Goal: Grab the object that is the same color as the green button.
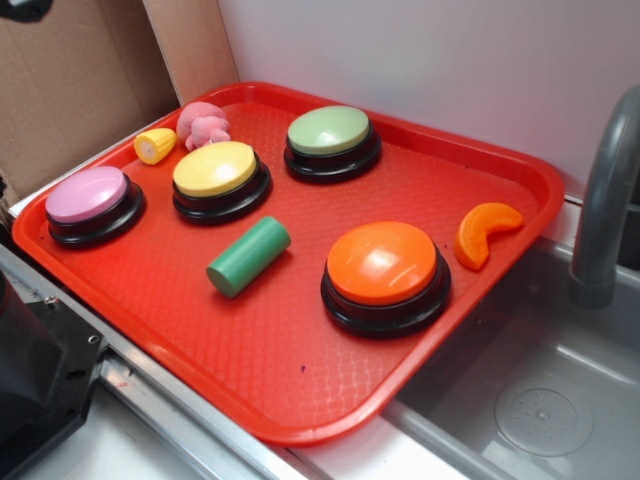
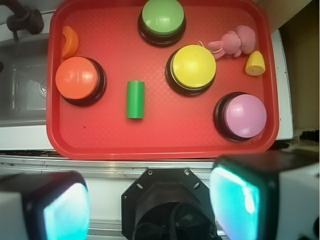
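A small green cylinder [image 1: 248, 256] lies on its side near the middle of the red tray [image 1: 250, 380]. It also shows in the wrist view [image 2: 135, 99]. The pale green dome button [image 1: 330, 140] stands at the tray's far side, at the top of the wrist view [image 2: 161, 19]. My gripper [image 2: 150, 202] is open and empty, high above the tray's near edge and the robot base, well short of the cylinder. Its teal pads [image 2: 235, 200] show wide apart. A dark bit of the gripper shows at the top left corner of the exterior view.
On the tray are also a yellow button [image 1: 218, 175], a pink button [image 1: 92, 200], an orange button [image 1: 385, 270], an orange slice [image 1: 483, 232], a pink plush toy [image 1: 204, 124] and a yellow corn piece [image 1: 156, 146]. A grey sink [image 1: 540, 390] and faucet [image 1: 605, 190] are beside the tray.
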{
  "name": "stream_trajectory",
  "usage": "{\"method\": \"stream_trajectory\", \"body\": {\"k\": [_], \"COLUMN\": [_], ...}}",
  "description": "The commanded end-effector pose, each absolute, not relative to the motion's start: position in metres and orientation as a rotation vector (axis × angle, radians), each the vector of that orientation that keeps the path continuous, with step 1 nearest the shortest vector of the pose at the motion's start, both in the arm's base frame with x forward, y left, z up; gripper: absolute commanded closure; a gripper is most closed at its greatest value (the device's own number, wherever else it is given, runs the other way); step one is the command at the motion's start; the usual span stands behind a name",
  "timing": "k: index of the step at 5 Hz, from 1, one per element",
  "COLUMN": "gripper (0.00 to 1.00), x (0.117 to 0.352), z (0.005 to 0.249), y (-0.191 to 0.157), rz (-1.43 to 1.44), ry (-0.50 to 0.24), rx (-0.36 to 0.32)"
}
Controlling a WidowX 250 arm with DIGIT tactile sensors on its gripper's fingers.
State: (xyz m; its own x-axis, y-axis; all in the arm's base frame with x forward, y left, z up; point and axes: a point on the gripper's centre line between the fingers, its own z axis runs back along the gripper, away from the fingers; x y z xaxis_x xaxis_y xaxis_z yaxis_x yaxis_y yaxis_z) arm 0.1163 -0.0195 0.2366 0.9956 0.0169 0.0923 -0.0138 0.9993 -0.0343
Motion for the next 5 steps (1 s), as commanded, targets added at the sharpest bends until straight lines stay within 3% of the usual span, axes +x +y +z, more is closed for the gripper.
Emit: {"method": "stream_trajectory", "body": {"k": [1,3,4,5], "gripper": [0.00,0.00,0.00,0.00], "x": [0.116,0.163,0.185,0.189], "z": [0.237,0.189,0.149,0.124], "y": [-0.019,-0.007,-0.019,-0.029], "rz": [0.015,0.079,0.095,0.176], "ry": [-0.093,-0.123,-0.126,-0.098], "rx": [-0.034,-0.062,-0.025,0.023]}}
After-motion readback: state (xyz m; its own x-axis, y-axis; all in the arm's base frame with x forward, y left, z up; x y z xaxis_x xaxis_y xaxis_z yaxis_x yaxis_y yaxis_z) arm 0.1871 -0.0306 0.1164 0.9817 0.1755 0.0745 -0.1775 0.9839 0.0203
